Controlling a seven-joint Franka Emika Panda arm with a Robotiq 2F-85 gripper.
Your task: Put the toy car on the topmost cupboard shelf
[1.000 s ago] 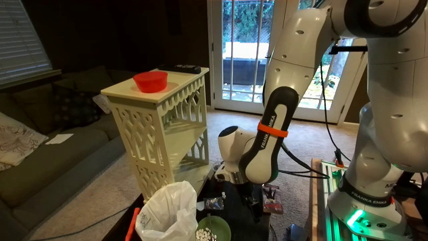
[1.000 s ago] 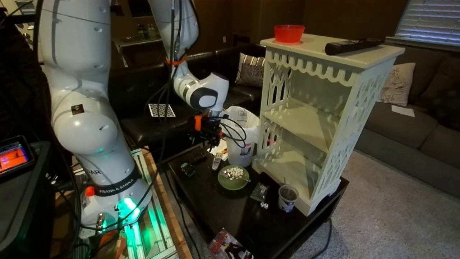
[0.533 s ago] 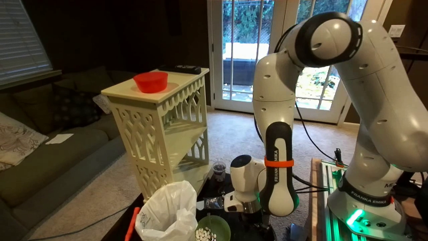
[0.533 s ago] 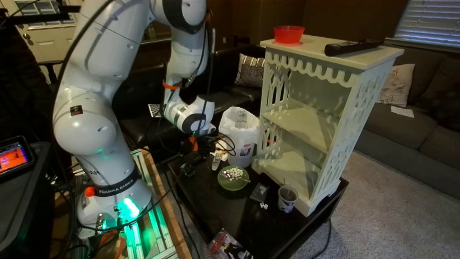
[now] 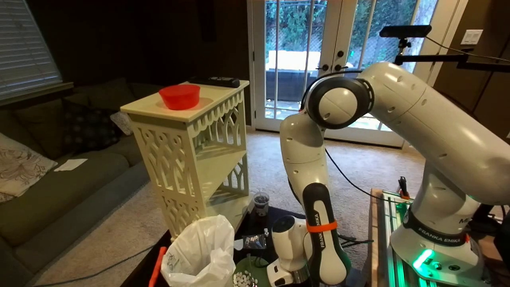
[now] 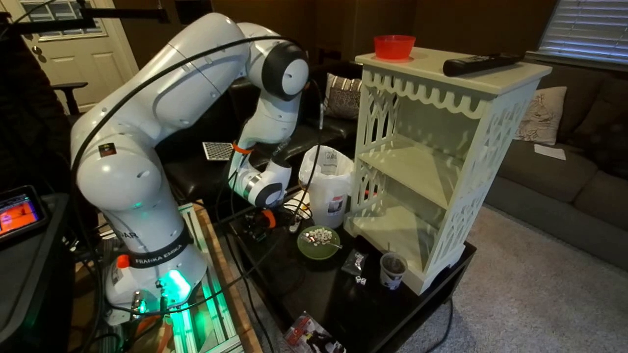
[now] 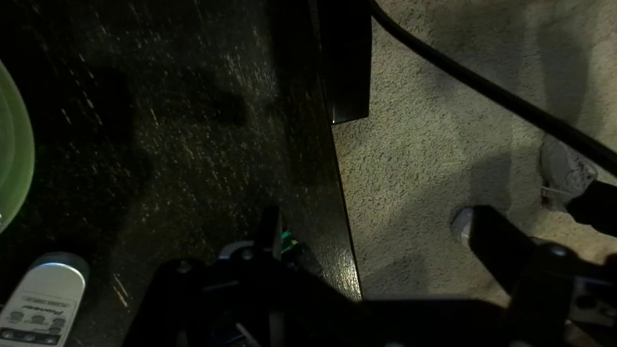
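Your white Franka arm [image 6: 194, 98] arches up from its base and bends down over the edge of the dark table [image 6: 304, 289]. On the table stands the cream-white cabinet [image 6: 436, 125] with lattice sides, its topmost cupboard shelf [image 6: 412, 169] set below a scalloped trim. A bin [image 6: 324, 198] in a white liner [image 5: 199, 243] stands just beside the cabinet's lattice end. In the wrist view, your pincer [image 7: 377, 226] is spread wide, one finger [image 7: 270, 231] seen against the tabletop and the other past the table's edge. A green bowl [image 6: 316, 254] rests on the table near the bin, while a red bowl [image 6: 394, 47] sits upright on the cabinet's flat top, near a black remote [image 6: 483, 63]. A cup [image 6: 392, 277] stands just beside the cabinet's foot. A pale remote [image 7: 43, 294] marked Pioneer lies near the green bowl. Your toy car [image 7: 288, 242] shows only as a small patch of green on the table, close to the edge and largely hidden behind that first finger; whether finger and car touch, you cannot tell from these angles. Small white pieces [image 6: 321, 236] are heaped in the green bowl.
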